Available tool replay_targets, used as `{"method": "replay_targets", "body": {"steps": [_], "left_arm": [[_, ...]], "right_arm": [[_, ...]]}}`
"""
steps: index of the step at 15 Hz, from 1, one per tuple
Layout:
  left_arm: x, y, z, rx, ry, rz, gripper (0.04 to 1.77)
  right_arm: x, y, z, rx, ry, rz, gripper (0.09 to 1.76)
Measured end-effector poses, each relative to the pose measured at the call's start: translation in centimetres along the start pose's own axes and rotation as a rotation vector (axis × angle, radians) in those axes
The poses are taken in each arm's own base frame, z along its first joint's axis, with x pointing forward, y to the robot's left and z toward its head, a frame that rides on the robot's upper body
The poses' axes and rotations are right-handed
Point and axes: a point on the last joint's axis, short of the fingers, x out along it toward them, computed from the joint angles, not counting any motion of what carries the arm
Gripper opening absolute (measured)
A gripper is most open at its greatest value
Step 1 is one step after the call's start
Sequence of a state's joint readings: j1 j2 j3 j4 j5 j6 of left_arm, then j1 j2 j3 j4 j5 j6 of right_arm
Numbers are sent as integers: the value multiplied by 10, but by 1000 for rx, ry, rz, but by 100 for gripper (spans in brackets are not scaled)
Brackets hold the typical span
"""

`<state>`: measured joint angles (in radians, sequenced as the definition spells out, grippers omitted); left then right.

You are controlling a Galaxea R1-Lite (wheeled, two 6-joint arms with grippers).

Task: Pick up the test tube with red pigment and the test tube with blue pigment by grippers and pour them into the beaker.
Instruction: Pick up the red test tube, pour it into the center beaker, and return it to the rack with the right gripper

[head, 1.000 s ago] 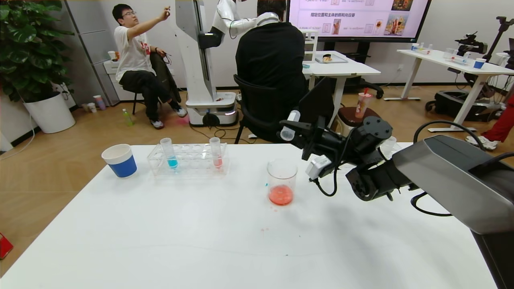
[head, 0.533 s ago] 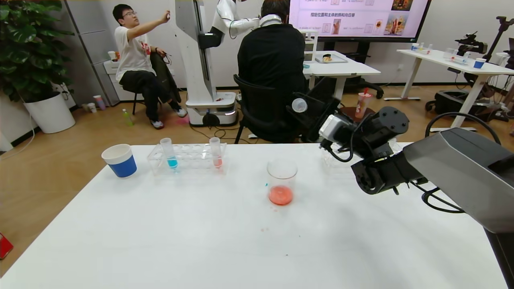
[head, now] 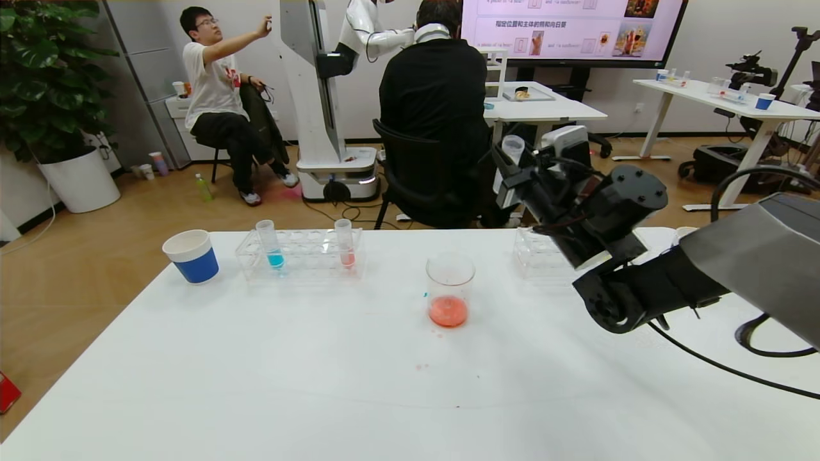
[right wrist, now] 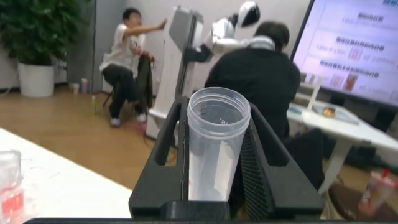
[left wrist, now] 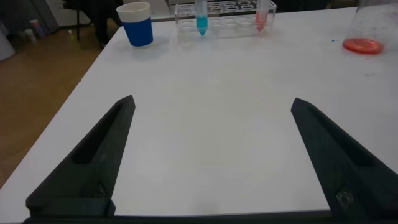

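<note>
Short clear glass beaker [head: 450, 289] holds red liquid on white counter [head: 359, 384]. Right pincer [head: 512, 168] clamps emptied clear plastic tube [right wrist: 214, 146] upright, aloft. Left pincer [left wrist: 211, 155] wide.

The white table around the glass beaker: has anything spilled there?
Yes. Small red droplets speckle the table just in front of the beaker, with fainter pink spots nearer the robot and a tiny blue-green fleck beside the beaker.
</note>
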<state>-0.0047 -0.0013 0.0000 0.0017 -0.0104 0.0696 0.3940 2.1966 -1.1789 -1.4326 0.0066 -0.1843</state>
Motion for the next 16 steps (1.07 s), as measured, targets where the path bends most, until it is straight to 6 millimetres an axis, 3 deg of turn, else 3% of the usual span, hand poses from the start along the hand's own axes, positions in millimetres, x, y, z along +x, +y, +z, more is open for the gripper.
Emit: {"method": "replay_targets", "body": {"steps": [4, 9, 13, 16], "left_arm": [[0, 0, 0, 0, 0, 0, 175], [0, 0, 0, 0, 0, 0, 175], [0, 0, 0, 0, 0, 0, 175], [0, 0, 0, 0, 0, 0, 175]], "right_arm": [[-32, -14, 15, 114, 286, -33, 49], [-48, -44, 44, 123, 294, -105, 49], [-57, -86, 50, 101, 281, -211, 49], [-68, -130, 48, 89, 281, -334, 49]]}}
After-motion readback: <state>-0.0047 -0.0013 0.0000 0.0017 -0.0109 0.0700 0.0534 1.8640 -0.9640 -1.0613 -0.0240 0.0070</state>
